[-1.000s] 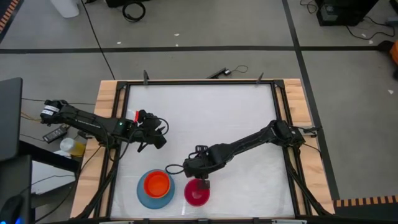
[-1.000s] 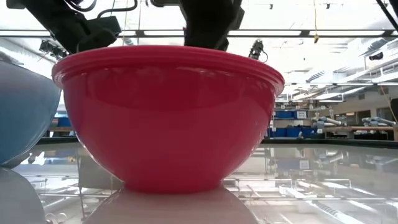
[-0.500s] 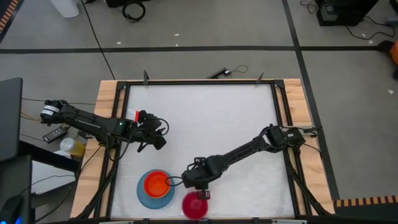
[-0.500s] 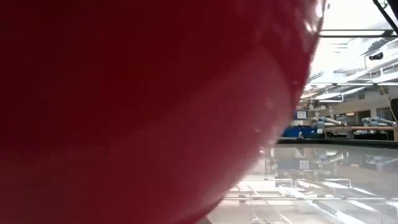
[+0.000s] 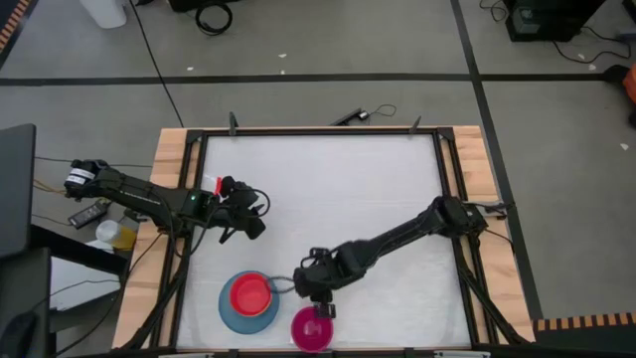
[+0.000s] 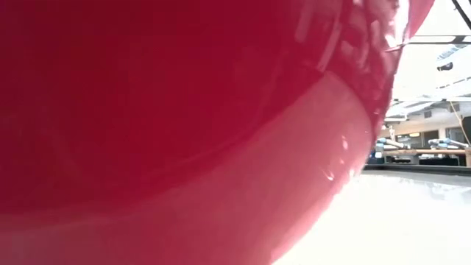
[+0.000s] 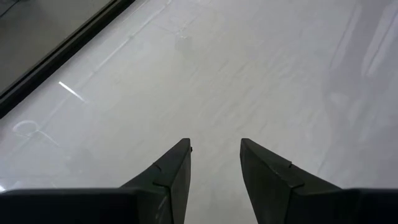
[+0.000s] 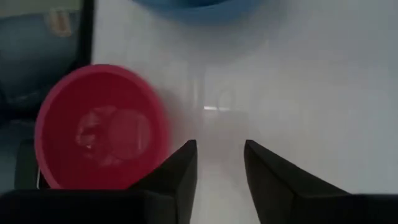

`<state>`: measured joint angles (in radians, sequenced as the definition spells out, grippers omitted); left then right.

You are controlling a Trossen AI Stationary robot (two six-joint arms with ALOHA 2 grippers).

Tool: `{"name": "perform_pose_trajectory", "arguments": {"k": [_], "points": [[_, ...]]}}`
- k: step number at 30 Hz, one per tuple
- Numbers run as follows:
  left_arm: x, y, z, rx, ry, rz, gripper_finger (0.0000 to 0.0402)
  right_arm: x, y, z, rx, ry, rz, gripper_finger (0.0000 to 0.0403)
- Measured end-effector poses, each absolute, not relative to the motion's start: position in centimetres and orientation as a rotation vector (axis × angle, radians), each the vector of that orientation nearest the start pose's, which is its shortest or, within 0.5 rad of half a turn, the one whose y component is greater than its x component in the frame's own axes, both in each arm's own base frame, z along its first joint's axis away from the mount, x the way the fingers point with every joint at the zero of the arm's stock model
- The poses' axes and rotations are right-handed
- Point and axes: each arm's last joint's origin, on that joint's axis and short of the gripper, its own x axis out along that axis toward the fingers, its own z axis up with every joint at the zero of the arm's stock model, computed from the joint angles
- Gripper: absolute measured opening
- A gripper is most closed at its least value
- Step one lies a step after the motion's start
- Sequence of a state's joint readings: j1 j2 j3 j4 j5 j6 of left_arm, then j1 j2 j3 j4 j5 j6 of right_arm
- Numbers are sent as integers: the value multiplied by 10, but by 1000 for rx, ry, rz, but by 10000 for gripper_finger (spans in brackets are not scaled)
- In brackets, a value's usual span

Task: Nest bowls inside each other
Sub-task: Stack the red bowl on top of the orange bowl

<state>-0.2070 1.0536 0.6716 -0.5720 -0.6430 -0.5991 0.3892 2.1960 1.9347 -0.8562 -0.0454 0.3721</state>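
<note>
A light blue bowl (image 5: 227,316) stands near the table's near edge, left of centre, with an orange bowl (image 5: 250,293) nested in it. To its right a red-magenta bowl (image 5: 313,331) rests upright on its base at the near edge, and it fills the low view (image 6: 184,125). My right gripper (image 5: 322,306) hovers open just beyond that bowl's far rim. In the right wrist view the bowl (image 8: 99,127) lies beside the fingers, with bare table between them (image 8: 217,149). My left gripper (image 5: 250,227) waits open over the table's left part (image 7: 214,146).
A black frame rail (image 5: 318,132) and wooden borders (image 5: 169,199) ring the white table top. The red-magenta bowl sits right against the near rail. The table's middle, far side and right half (image 5: 397,189) are bare white surface.
The red-magenta bowl has slid toward the table's near edge, staying upright, until it fills the low view. My right gripper went with it toward the near edge, then drew back a little, off the bowl's far rim.
</note>
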Motion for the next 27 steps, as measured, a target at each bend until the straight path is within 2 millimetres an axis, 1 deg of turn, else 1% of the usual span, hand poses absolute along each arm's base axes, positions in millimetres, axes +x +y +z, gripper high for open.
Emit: {"name": "perform_pose_trajectory", "arguments": {"k": [3,6,10,13,15,17,21,22,23,26,27], "points": [[191,-22,223,-158,713,640,141,438,194,206,113,1165,243,169],[191,-22,223,-168,710,644,141,440,202,193,103,1162,256,201],[191,-22,223,-169,710,644,141,443,203,185,66,1162,254,233],[191,-22,223,-170,709,644,141,442,203,184,37,1164,288,232],[191,-22,223,-170,709,644,141,443,204,186,35,1154,323,212],[191,-22,223,-170,709,645,141,443,205,186,44,1159,362,172],[191,-22,223,-177,707,647,141,444,207,184,50,1157,397,41],[191,-22,223,-181,705,649,141,444,207,184,51,1152,413,23],[191,-22,223,-183,705,650,141,445,207,183,50,1147,417,17],[191,-22,223,-183,705,650,141,449,207,185,60,1105,422,23],[191,-22,223,-183,705,650,141,451,206,185,64,1095,422,20]]}}
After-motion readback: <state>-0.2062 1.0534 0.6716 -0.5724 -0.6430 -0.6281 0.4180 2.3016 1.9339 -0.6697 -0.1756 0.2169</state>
